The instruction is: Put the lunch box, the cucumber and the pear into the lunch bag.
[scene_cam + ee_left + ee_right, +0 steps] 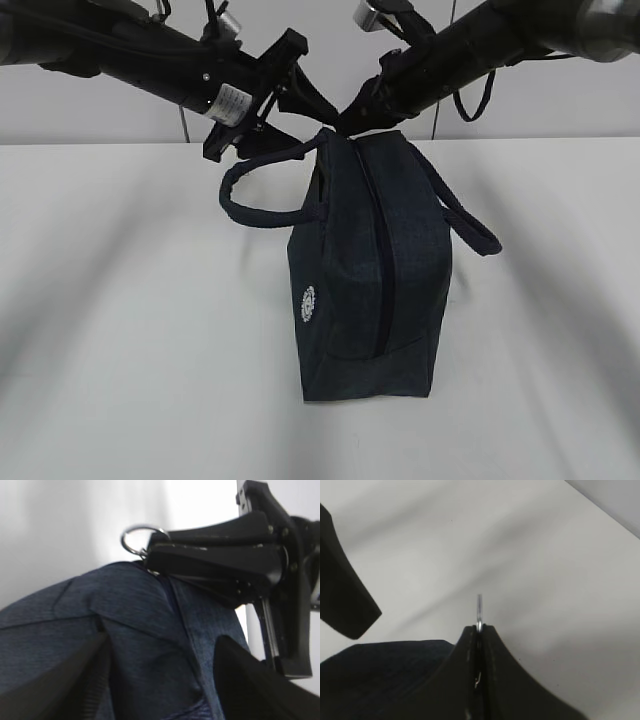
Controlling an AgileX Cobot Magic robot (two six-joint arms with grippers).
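Right gripper (479,630) clenched on the zipper ring pull (139,539) atop the lunch bag (375,270); left gripper (160,672) apparently released, straddling the bag top.

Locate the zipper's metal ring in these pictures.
The metal ring sits at the top of the lunch bag, mid-table, pinched in the shut right gripper, beside the left gripper.

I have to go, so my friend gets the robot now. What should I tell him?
Right gripper: shut on the zipper ring at the top of the lunch bag.
Left gripper: fingers open, straddling the bag's top end.
Bag stands on the table, zipper looks closed.
Lunch box, cucumber and pear: not in view, so nothing shows what is packed.
Left: check the bag and pack anything missing.
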